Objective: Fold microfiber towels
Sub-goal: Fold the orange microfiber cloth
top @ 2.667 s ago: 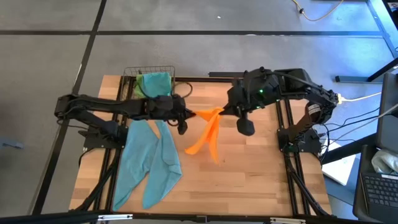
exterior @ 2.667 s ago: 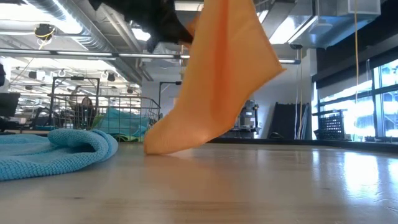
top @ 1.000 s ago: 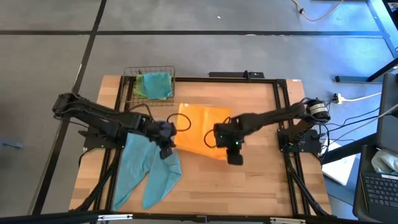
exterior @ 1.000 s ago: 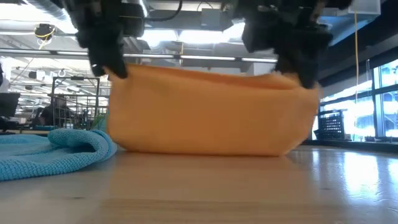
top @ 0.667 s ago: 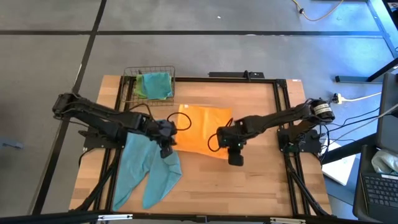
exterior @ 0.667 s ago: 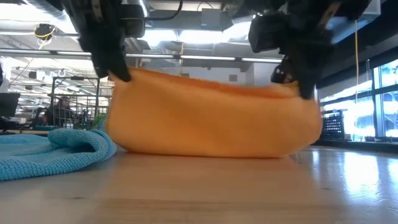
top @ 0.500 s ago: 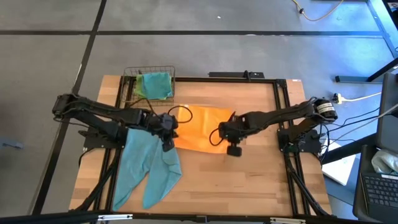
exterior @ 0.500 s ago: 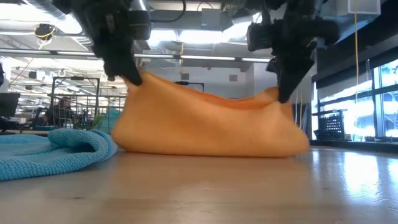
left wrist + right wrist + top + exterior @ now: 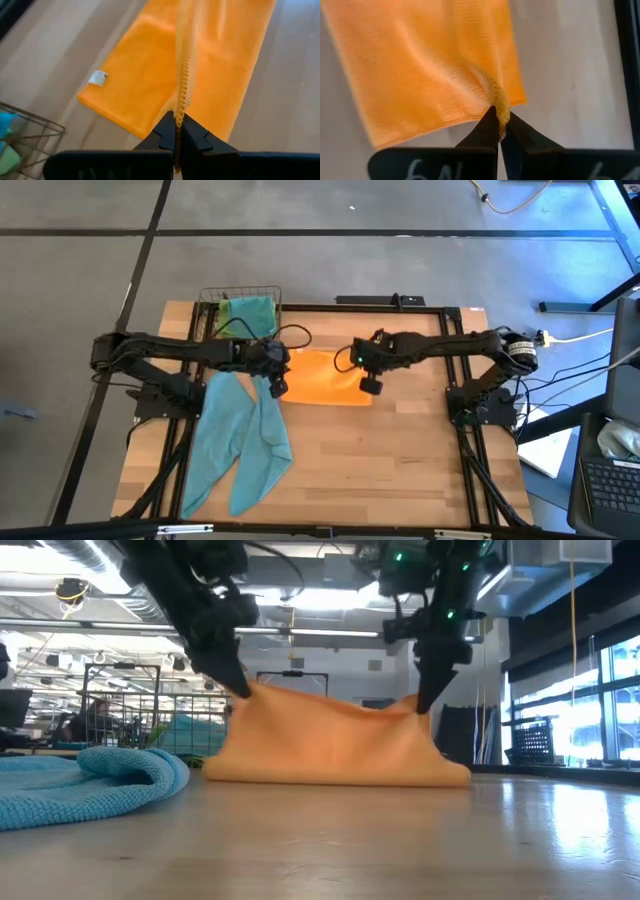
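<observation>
The orange towel [image 9: 325,380] [image 9: 330,745] lies mid-table, its lower part flat on the wood and its upper edge raised between the two grippers. My left gripper [image 9: 279,383] is shut on the towel's left end, my right gripper [image 9: 366,383] on its right end. In the low view the left gripper [image 9: 243,692] and the right gripper [image 9: 419,705] come down from above. A teal towel [image 9: 240,440] lies crumpled on the table at the left, also in the low view [image 9: 90,785]. My left gripper pinches the towel's stitched hem [image 9: 179,111] between its two fingers, slanting down from above. The hem runs taut away from the fingertips; the cloth below lies on the table. My right gripper pinches the stitched hem at a corner [image 9: 500,109] between its two fingers, pointing steeply down. That corner is lifted; the cloth slopes from it down onto the table.
A wire basket [image 9: 243,315] with a teal and a green towel stands at the far left. A black frame [image 9: 455,380] runs along the table's right side. A white label [image 9: 98,78] sits on the orange towel. Bare wood lies toward the near edge.
Both grippers have gone toward the table's far edge with the orange towel's raised edge, and the right one has turned. That edge has been carried back over the part lying on the table, so the towel has folded over and covers less wood.
</observation>
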Robot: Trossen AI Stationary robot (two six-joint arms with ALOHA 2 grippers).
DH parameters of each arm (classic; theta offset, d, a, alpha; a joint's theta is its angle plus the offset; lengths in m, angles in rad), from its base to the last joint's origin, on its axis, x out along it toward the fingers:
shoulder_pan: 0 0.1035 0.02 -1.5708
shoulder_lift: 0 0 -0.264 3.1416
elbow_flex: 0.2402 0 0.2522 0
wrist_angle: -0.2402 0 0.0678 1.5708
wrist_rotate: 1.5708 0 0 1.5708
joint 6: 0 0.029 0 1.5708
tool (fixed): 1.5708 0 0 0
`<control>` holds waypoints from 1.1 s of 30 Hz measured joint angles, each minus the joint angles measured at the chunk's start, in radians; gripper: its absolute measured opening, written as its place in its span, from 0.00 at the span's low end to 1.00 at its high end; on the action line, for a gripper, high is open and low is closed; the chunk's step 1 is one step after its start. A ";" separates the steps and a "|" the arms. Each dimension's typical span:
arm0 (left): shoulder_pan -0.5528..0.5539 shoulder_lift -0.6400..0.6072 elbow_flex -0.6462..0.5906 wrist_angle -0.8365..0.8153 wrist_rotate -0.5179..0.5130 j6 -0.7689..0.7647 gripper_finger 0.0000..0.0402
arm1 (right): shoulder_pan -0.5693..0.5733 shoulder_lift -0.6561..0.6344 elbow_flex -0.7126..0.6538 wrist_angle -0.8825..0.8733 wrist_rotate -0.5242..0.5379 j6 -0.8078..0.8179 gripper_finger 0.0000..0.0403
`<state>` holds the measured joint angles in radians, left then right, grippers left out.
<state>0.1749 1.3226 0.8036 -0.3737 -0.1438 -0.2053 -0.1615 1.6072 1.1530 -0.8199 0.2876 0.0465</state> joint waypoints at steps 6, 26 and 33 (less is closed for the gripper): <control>0.000 0.089 0.000 0.121 0.059 -0.001 0.00 | -0.073 0.024 0.000 -0.003 -0.037 -0.013 0.02; 0.030 0.167 -0.001 0.225 -0.010 0.091 0.04 | -0.083 0.023 -0.099 0.042 -0.192 0.003 0.03; 0.038 0.169 -0.001 0.168 -0.044 0.070 0.23 | -0.091 0.023 -0.098 0.024 -0.214 0.112 0.25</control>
<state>0.2128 1.4917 0.8024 -0.2053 -0.1874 -0.1353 -0.2523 1.6306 1.0546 -0.7962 0.0741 0.1585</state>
